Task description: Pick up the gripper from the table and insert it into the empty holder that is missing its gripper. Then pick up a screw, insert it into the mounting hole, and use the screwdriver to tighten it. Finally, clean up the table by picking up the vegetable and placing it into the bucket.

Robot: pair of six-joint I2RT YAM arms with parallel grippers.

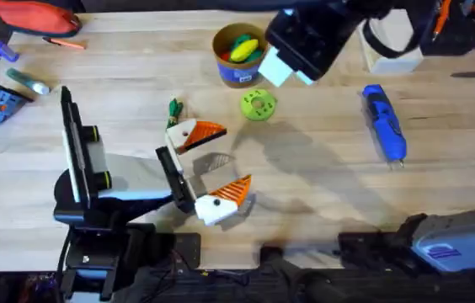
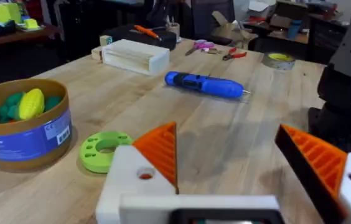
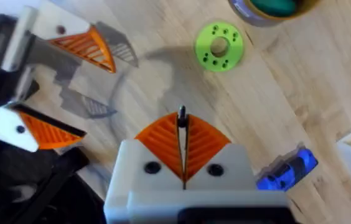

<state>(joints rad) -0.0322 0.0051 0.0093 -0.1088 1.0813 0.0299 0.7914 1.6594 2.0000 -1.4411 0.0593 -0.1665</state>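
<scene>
The bucket (image 2: pixel 23 127) wears a blue label, its print unreadable. On the pale wood table (image 1: pixel 322 194), the left gripper (image 1: pixel 212 168) gapes released; the right gripper (image 3: pixel 182 127) pinches a thin dark screw (image 3: pixel 182 118), the screwdriver (image 3: pixel 287 171) well off to the right.

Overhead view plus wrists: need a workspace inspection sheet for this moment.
Surface: wooden table, bare in the middle.
Job's things: blue screwdriver lying flat; bucket upright, holding yellow and green toys; vegetable on the table beside the left gripper.
Clutter: lime-green disc near the bucket; pale box; red pouch; tape roll.
Grippers: left gripper open, low over the table; right gripper shut on a thin dark pin, raised.
Cables: dark cables by the left arm's base.
Surroundings: cluttered desks behind the table.
</scene>
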